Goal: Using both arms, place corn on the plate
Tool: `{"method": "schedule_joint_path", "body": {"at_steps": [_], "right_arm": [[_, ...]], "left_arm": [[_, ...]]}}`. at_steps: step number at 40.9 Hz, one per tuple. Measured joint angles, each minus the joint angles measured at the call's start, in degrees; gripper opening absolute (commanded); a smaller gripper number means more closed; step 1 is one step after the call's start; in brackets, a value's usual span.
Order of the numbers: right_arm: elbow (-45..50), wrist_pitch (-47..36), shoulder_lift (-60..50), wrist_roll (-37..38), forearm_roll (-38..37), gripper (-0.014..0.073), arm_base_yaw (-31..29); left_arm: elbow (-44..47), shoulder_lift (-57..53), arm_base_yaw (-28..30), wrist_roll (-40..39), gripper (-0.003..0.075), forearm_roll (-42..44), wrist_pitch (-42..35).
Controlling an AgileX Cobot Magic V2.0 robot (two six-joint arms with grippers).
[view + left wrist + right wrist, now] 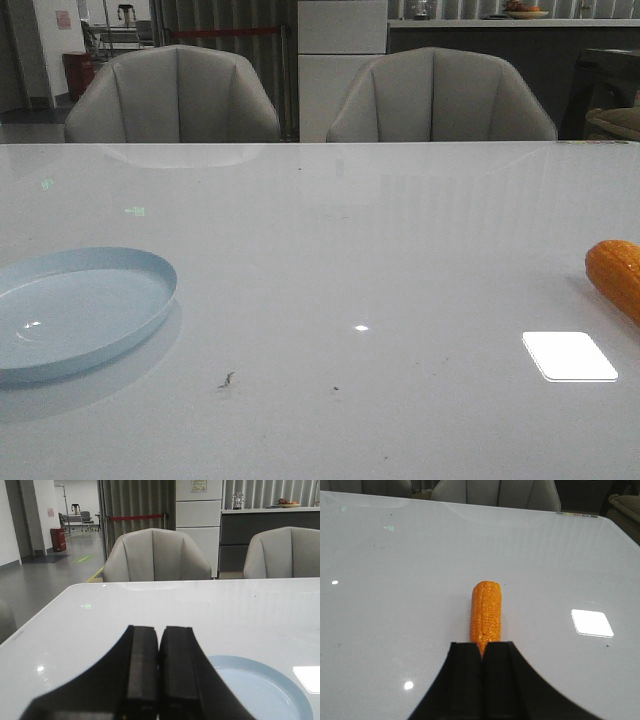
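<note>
The corn (616, 277) lay on the tabletop (380, 260), far from the plate (75, 308), while the left hand (159, 647) and right hand (483, 650) were both clenched empty.

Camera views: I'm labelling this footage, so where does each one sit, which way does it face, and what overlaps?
Front: faces forward over the table; plate left, corn right edge; no robot parts.
Left wrist: above the shut left claw, facing the chairs; shares the plate with front.
Right wrist: behind the shut right claw, facing the corn, shared with front.
</note>
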Motion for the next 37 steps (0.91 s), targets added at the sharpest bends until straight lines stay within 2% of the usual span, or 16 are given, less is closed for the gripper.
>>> {"method": "schedule_joint_path", "body": {"at_steps": [30,37], "right_arm": [[0.00,0.00,0.00,0.00,0.00,0.0023,0.00],[0.00,-4.38,0.00,0.00,0.00,0.0023,0.00]], "left_arm": [[0.00,0.00,0.00,0.00,0.0094,0.00,-0.10],[0.00,0.00,0.00,0.00,0.0094,0.00,-0.10]]}}
